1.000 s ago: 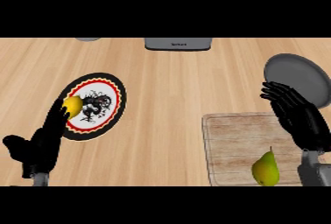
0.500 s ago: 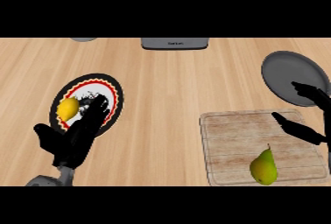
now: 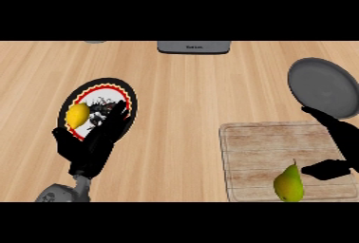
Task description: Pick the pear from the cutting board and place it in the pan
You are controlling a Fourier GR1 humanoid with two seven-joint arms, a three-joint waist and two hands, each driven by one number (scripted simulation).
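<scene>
The pear (image 3: 288, 182) stands on the cutting board (image 3: 259, 147), just beside the open right hand (image 3: 338, 151), the grey pan (image 3: 324, 87) beyond, while the open left hand (image 3: 89, 142) overlaps the plate (image 3: 120, 90) holding a lemon (image 3: 77, 115).

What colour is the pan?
Dark grey, the pan at the head view's right edge.

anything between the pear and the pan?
Head view: the right hand crosses that stretch, over the cutting board, between pear and pan. Otherwise only board and bare counter.
</scene>
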